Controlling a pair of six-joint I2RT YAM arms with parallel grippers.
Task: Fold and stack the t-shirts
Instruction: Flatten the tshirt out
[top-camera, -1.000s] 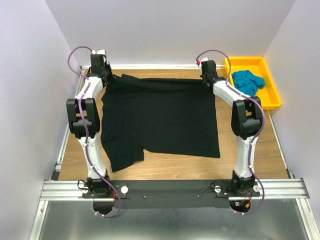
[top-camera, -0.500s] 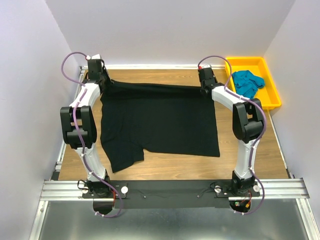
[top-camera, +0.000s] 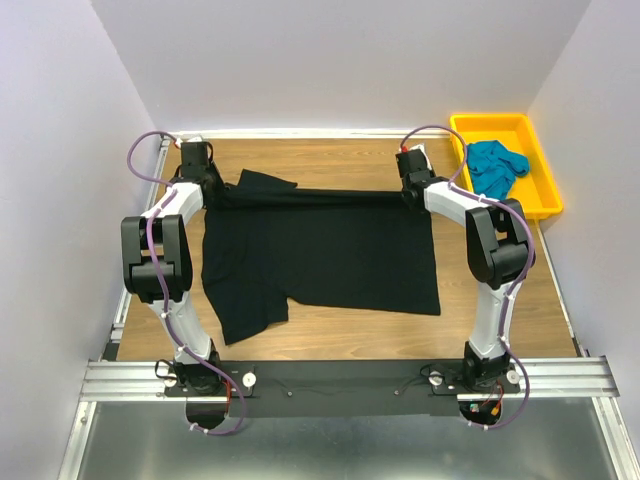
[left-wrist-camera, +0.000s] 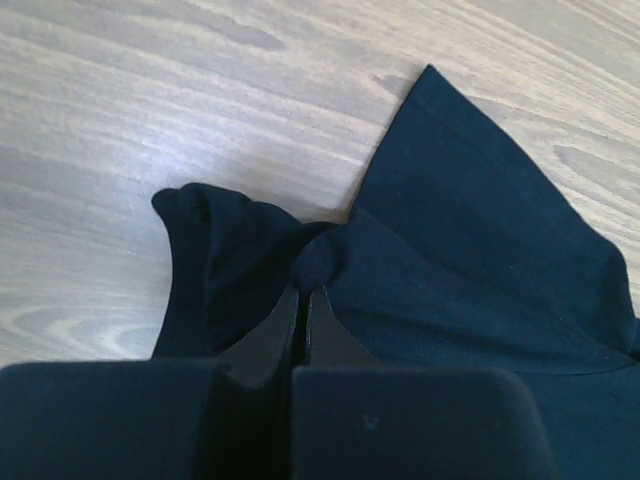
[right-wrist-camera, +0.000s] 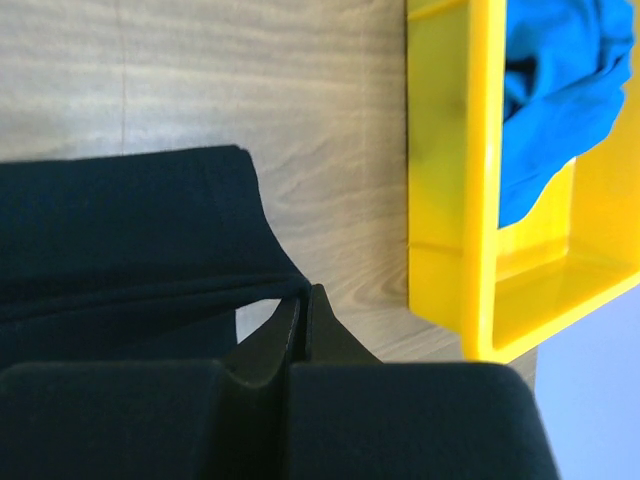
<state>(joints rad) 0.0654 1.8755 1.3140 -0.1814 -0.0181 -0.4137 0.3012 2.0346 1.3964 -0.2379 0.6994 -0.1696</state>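
The black t-shirt (top-camera: 320, 250) lies spread on the wooden table, its far edge lifted and pulled taut between my two grippers. My left gripper (top-camera: 208, 190) is shut on the shirt's far left corner; the left wrist view shows its jaws (left-wrist-camera: 303, 292) pinching bunched black cloth (left-wrist-camera: 450, 280), a sleeve flaring past them. My right gripper (top-camera: 412, 192) is shut on the far right corner, its jaws (right-wrist-camera: 303, 292) closed on the folded hem (right-wrist-camera: 130, 240). The teal-blue t-shirt (top-camera: 496, 165) lies crumpled in the yellow tray, also seen in the right wrist view (right-wrist-camera: 560, 90).
The yellow tray (top-camera: 540, 195) stands at the far right of the table, just right of my right gripper; its wall (right-wrist-camera: 440, 180) is close in the right wrist view. Walls enclose the table on three sides. Bare wood (top-camera: 330, 330) shows in front of the shirt.
Both grippers have drawn the shirt's far edge toward the near side, folding it over. The left sleeve now sticks out beyond the left gripper.
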